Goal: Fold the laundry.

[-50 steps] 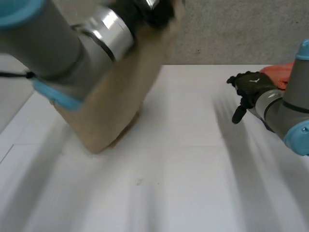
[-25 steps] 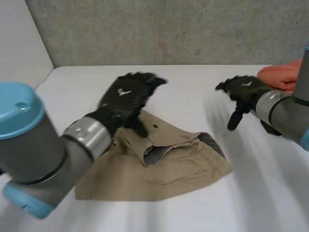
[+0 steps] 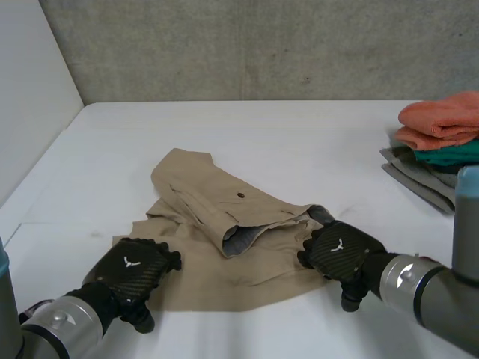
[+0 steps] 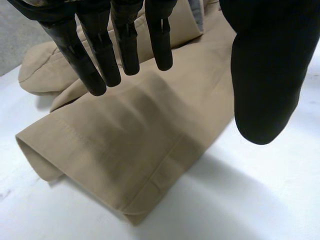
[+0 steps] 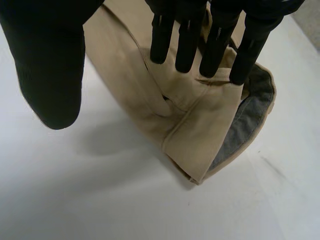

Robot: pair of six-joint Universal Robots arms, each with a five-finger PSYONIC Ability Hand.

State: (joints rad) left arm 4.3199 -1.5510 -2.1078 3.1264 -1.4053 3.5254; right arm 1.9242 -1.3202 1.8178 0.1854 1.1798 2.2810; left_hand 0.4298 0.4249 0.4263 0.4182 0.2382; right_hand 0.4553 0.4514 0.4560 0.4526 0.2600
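Since the left hand (image 3: 131, 269) and the right hand (image 3: 340, 250) hang spread wide over the beige shorts (image 3: 247, 277) (holding nothing), a shallow pinch may lift only one layer

I see the tan garment (image 3: 224, 280) as matt woven cloth with stitched hems, its lining (image 5: 246, 120) grey and softer. The surface (image 3: 299, 149) is smooth white, faintly shiny. Left hand (image 3: 131, 271) and right hand (image 3: 340, 250): black weave-patterned shells, slight gloss. Wall (image 3: 262, 45) rough concrete.

Tan garment (image 3: 217, 278), grey lining (image 3: 238, 241), orange cloth (image 3: 441, 120), white table (image 3: 299, 149)
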